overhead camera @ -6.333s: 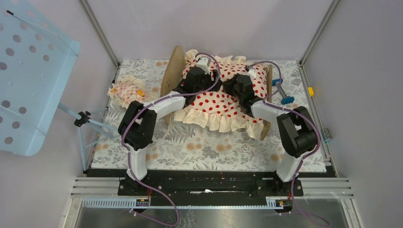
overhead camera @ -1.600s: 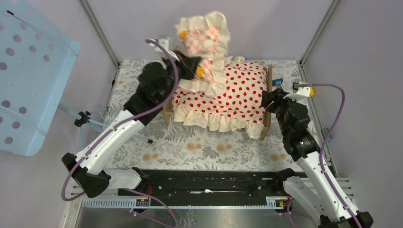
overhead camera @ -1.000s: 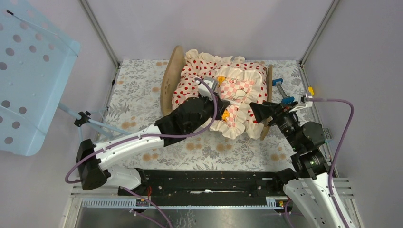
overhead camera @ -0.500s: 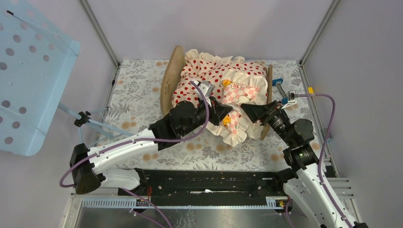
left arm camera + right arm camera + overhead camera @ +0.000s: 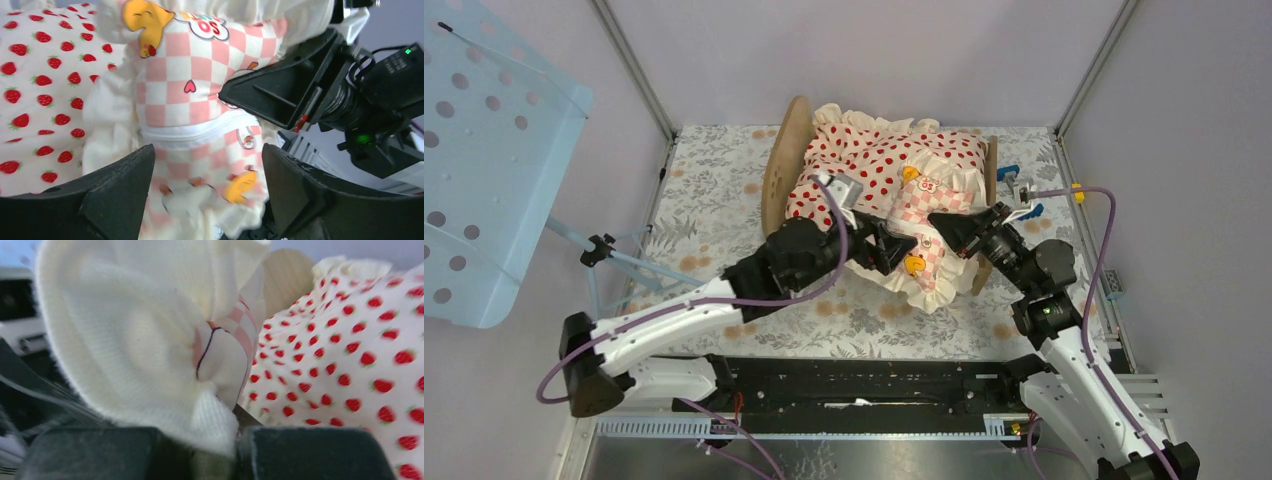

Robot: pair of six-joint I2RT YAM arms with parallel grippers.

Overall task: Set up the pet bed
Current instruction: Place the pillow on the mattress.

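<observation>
- The small light-wood pet bed [image 5: 782, 165] stands at upper centre of the top view, rounded headboard to the left, low footboard to the right, close to the back wall.
- A cream ruffled blanket with red dots [image 5: 874, 160] covers its top; the frill spills over the far and near edges.
- A small pink checked pillow with a cream frill [image 5: 921, 212] is held up over the bed's near right part, its frill hanging over the near edge by the footboard.
- The left gripper [image 5: 205, 185] reaches in from the lower left, jaws spread wide on either side of the pillow's lower end; whether the fingers touch it, I cannot tell.
- The right gripper [image 5: 215, 455] comes from the lower right, jaws pinched narrow on the pillow's cream frill.
- The two grippers are close together over the pillow.
- The flower-printed mat [image 5: 714, 180] lies bare left of the headboard and along the strip near the arm bases.
- A blue-handled tool [image 5: 1021, 192] lies just beside the footboard, by the right wall.
</observation>
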